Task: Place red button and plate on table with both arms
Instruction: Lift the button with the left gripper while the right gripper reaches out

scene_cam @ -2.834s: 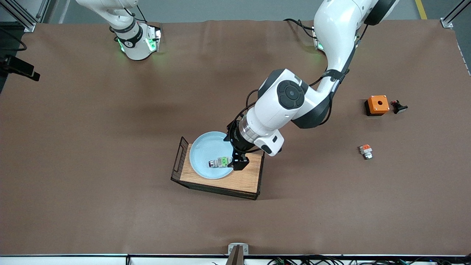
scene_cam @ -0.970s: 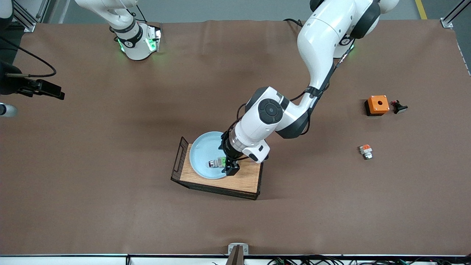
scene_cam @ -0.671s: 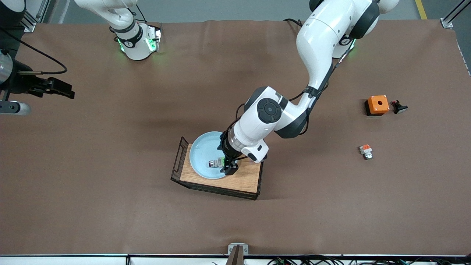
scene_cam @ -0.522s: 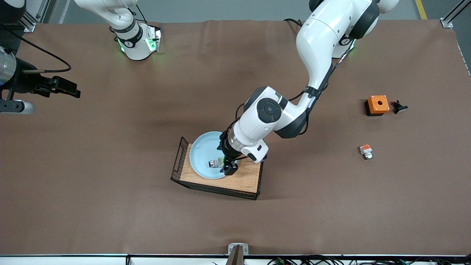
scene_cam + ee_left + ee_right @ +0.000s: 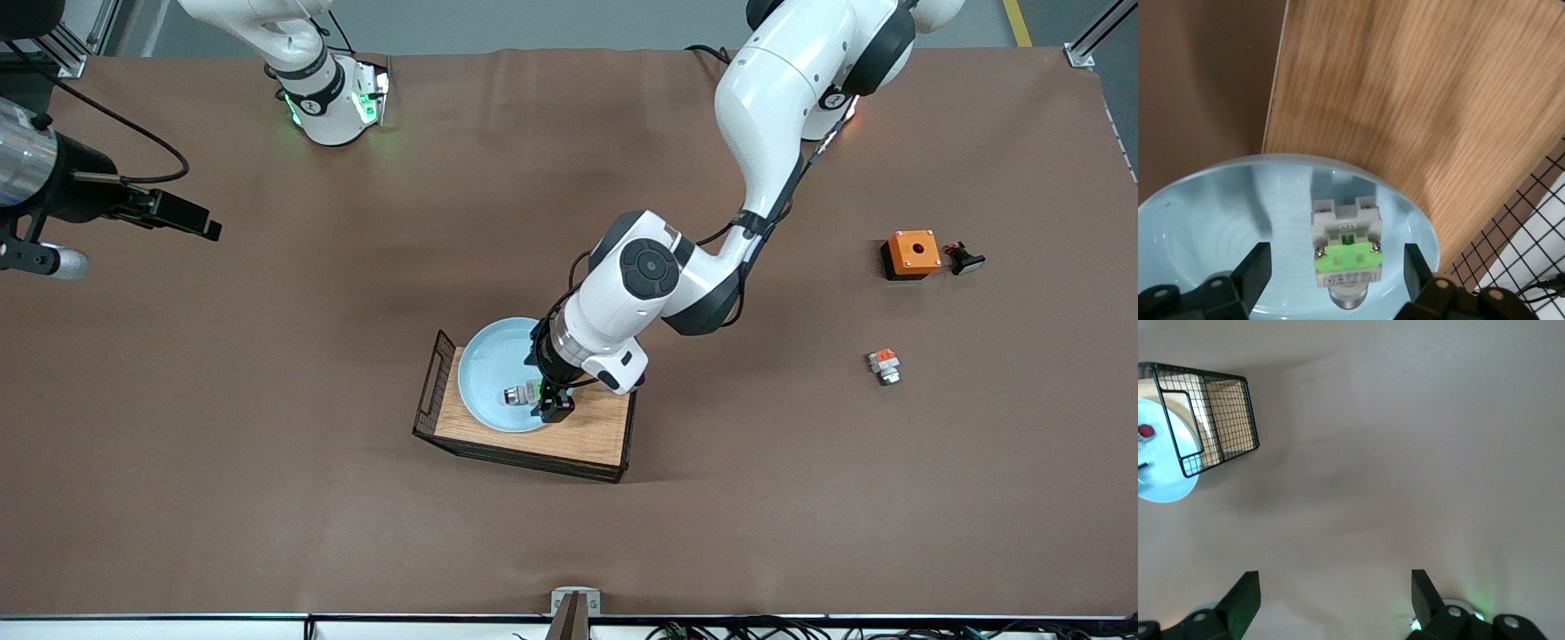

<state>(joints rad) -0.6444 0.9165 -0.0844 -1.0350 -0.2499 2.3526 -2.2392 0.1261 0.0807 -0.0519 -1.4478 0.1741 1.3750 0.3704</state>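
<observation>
Down in the plate (image 5: 494,372), the left claw (image 5: 1338,267) straddles the button (image 5: 1346,250), jaws apart on either side and not yet gripping. That plate sits on the tray (image 5: 597,437), mid-desk (image 5: 267,498). Picking up the button appears to be the step in hand; next the jaws must close squarely before lifting. Well away from the tray, the right claw (image 5: 1336,593) hangs open over bare desk, moving inward.
</observation>
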